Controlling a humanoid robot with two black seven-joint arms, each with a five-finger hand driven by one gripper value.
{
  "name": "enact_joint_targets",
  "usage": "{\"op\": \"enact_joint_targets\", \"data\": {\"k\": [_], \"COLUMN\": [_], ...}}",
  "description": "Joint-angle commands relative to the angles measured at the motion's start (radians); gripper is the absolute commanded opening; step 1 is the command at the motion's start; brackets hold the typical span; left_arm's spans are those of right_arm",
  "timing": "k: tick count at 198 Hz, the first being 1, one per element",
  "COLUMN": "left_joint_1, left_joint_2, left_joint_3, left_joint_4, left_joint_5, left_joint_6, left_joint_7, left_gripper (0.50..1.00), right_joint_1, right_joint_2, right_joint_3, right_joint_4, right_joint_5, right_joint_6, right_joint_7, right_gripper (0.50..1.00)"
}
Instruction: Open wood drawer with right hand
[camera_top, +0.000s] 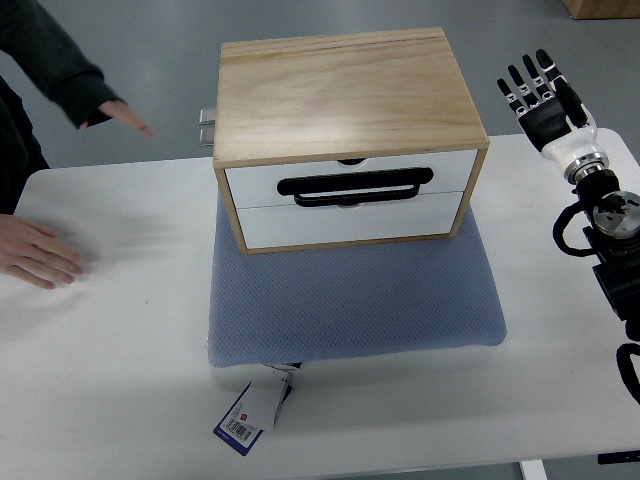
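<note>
A wooden drawer box (345, 95) with two white drawer fronts stands on a blue-grey cushion (355, 295) in the middle of the white table (110, 360). A black handle (355, 187) lies across the seam between the upper and lower drawer fronts. Both drawers look closed. My right hand (540, 90) is raised at the far right, beyond the table's back edge, fingers spread and empty, well to the right of the box. My left arm does not show.
A person's hand (35, 250) lies flat on the table at the left edge. Their other hand (125, 117), in a dark sleeve, hovers behind the table at the upper left. A paper tag (250, 415) hangs from the cushion's front.
</note>
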Motion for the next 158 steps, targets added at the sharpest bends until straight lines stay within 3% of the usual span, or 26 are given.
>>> {"op": "enact_joint_targets", "data": {"k": [1,50,84,85,91,105,106,116,126,127,136,146,147,158], "left_joint_1": [0.0,-0.009,-0.009,-0.009,-0.009,-0.009,-0.009,-0.012,-0.012,-0.014,-0.014,-0.014,-0.014,-0.015], "left_joint_2": [0.0,0.0,0.0,0.0,0.0,0.0,0.0,0.0,0.0,0.0,0.0,0.0,0.0,0.0], "left_joint_3": [0.0,0.0,0.0,0.001,0.001,0.001,0.001,0.001,0.001,0.001,0.001,0.001,0.001,0.001], "left_joint_4": [-0.001,0.0,-0.011,-0.017,-0.026,-0.032,-0.04,-0.043,-0.043,-0.052,-0.055,-0.055,-0.055,-0.055], "left_joint_5": [0.0,-0.001,0.003,0.006,0.005,0.003,0.003,0.006,0.006,0.005,0.005,0.005,0.006,0.009], "left_joint_6": [0.0,0.0,0.0,-0.002,-0.003,-0.002,-0.002,-0.003,-0.003,-0.006,-0.009,-0.009,-0.012,-0.014], "left_joint_7": [0.0,0.0,0.0,0.0,0.0,0.0,0.0,0.0,0.0,0.0,0.0,0.0,0.0,0.0], "left_gripper": [1.0,1.0,1.0,1.0,1.0,1.0,1.0,1.0,1.0,1.0,1.0,1.0,1.0,1.0], "right_joint_1": [0.002,0.013,0.108,0.155,0.186,0.206,0.264,0.332,0.332,0.408,0.477,0.477,0.579,0.675], "right_joint_2": [0.0,-0.009,-0.111,-0.171,-0.215,-0.242,-0.315,-0.379,-0.379,-0.438,-0.485,-0.485,-0.529,-0.549], "right_joint_3": [0.001,-0.023,-0.114,-0.171,-0.216,-0.25,-0.346,-0.452,-0.453,-0.567,-0.67,-0.671,-0.794,-0.898], "right_joint_4": [0.0,0.012,0.051,0.092,0.127,0.15,0.217,0.29,0.29,0.367,0.434,0.434,0.498,0.54], "right_joint_5": [0.0,-0.026,-0.123,-0.161,-0.186,-0.203,-0.25,-0.302,-0.302,-0.363,-0.408,-0.408,-0.449,-0.471], "right_joint_6": [-0.002,0.005,-0.006,-0.006,-0.008,-0.008,-0.009,-0.014,-0.014,-0.014,-0.014,-0.014,-0.014,-0.012], "right_joint_7": [-0.002,-0.006,-0.011,-0.014,-0.018,-0.023,-0.038,-0.061,-0.061,-0.093,-0.118,-0.118,-0.142,-0.164], "right_gripper": [0.944,0.944,0.944,0.944,0.944,0.944,0.944,0.944,0.944,0.944,0.944,0.944,0.944,0.944]}}
